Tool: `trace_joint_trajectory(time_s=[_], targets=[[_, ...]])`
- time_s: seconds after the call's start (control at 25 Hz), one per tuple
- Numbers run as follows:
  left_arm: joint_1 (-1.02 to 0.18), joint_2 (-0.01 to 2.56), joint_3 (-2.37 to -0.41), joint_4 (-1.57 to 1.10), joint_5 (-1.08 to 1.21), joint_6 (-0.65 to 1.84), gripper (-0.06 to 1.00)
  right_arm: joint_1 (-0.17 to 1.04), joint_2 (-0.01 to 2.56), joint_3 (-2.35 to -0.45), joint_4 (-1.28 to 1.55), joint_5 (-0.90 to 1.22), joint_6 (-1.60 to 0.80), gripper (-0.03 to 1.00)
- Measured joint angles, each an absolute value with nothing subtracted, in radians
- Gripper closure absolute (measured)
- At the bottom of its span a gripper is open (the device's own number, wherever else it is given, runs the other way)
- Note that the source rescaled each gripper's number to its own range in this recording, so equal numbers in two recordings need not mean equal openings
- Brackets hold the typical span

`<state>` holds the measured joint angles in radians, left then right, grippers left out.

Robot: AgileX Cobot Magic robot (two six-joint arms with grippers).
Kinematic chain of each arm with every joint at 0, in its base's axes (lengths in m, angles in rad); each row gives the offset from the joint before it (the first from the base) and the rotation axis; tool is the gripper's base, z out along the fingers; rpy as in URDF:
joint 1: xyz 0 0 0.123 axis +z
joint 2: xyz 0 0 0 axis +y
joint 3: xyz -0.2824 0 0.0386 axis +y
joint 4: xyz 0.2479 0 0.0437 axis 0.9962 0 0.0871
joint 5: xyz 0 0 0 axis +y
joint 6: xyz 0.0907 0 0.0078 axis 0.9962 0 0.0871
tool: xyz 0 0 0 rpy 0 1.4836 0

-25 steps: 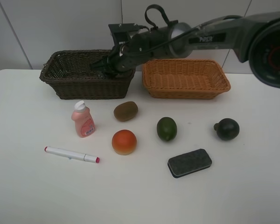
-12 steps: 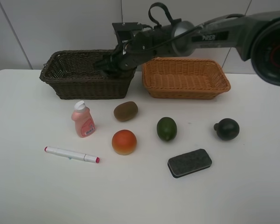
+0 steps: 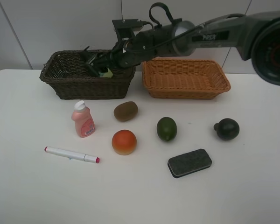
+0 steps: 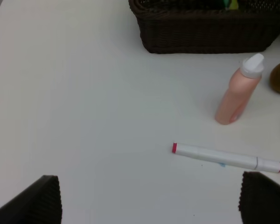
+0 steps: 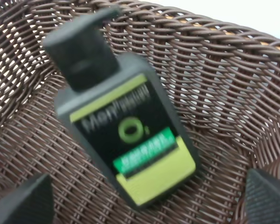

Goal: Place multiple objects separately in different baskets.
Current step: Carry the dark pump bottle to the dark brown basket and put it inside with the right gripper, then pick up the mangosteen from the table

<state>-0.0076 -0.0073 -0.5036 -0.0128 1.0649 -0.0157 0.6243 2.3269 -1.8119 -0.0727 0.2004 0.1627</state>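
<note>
over the dark brown basket point(image 3: 84, 86), right arm point(image 3: 191, 37) stretched across, both arms' jaws wide

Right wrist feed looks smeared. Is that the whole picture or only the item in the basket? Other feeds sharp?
Right wrist view: only the dark green-labelled bottle is smeared, its label unreadable; the dark brown basket weave behind is sharper. Left wrist view: the marker and pink bottle are crisp. Exterior high view: even light, soft shadows, all sharp.

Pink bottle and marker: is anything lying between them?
No. Only bare table separates the pink bottle from the marker, as the left wrist view and the high view both show.
</note>
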Motion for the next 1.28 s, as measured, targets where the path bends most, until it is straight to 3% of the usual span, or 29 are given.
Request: trace_joint_trajectory(time_s=[0.36,1.0,1.28], targets=[[-0.008,-0.007,-0.504,-0.013,1.065,-0.016,-0.06,0.624,2.233,-1.813,-0.082,0.29,0.163,-0.02],[-0.008,-0.007,-0.504,-0.013,1.065,-0.016,-0.06,0.486,2.022,-1.815,-0.171,1.157,0.403,-0.02],[-0.008,-0.007,-0.504,-0.013,1.065,-0.016,-0.06,0.423,1.969,-1.751,-0.192,1.214,0.438,-0.02]])
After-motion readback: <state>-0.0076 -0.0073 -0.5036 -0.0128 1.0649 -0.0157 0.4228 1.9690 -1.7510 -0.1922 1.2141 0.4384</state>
